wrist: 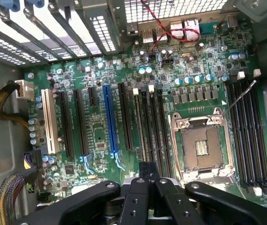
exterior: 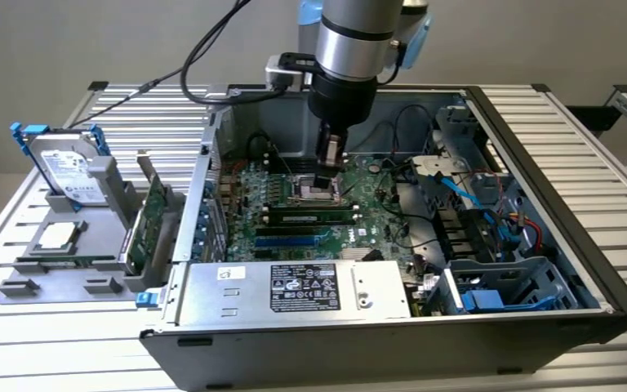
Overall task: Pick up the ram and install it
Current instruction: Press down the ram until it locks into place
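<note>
The ram (exterior: 311,217) is a long narrow green stick with black chips. It stands on edge in one of the black slots of the motherboard (exterior: 374,204), inside the open computer case. In the wrist view the ram (wrist: 139,126) shows edge-on as a thin strip in a slot beside the blue slot (wrist: 109,117). My gripper (exterior: 330,174) hangs just above the board, between the ram and the open CPU socket (exterior: 319,190). Its black fingers (wrist: 147,174) are shut with nothing between them. I cannot tell whether they touch the ram.
The case walls (exterior: 553,204) surround the board, with cables and blue drive bays at the exterior view's right. A grey power supply (exterior: 291,286) sits at the front. Outside, on the exterior view's left, a grey holder (exterior: 30,278) carries a hard drive (exterior: 68,167) and an expansion card (exterior: 153,214).
</note>
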Available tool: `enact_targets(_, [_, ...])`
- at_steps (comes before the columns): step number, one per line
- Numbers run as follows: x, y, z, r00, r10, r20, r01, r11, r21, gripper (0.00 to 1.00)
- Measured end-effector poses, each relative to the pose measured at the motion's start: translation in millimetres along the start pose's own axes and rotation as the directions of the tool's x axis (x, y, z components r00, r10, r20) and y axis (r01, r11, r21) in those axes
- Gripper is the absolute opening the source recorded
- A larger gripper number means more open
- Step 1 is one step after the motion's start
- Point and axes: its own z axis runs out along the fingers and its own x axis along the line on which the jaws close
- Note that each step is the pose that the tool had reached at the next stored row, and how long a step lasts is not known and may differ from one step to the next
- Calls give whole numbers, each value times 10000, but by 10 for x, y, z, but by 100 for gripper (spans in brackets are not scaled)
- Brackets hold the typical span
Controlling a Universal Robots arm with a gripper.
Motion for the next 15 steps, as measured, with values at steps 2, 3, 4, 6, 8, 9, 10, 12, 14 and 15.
enact_targets(2, [0, 0, 1, 9997, 223, -44, -223, 9997, 32, 11])
enact_targets(3, [0, 0, 2, 9994, 341, -67, -340, 9994, 52, 11])
enact_targets(4, [0, 0, 3, 9990, 447, -94, -446, 9990, 77, 11])
enact_targets(6, [-1, 0, 5, 9977, 653, -159, -650, 9978, 140, 11])
enact_targets(8, [0, -1, 8, 9961, 847, -234, -842, 9962, 221, 11])
enact_targets(9, [-1, -1, 9, 9951, 948, -274, -940, 9952, 264, 11])
enact_targets(10, [-1, -1, 10, 9940, 1048, -314, -1039, 9941, 309, 11])
enact_targets(12, [-1, -1, 13, 9915, 1244, -385, -1229, 9916, 393, 11])
enact_targets(14, [-1, -2, 17, 9883, 1464, -436, -1444, 9885, 459, 11])
enact_targets(15, [-1, -3, 19, 9864, 1581, -440, -1561, 9866, 468, 11])
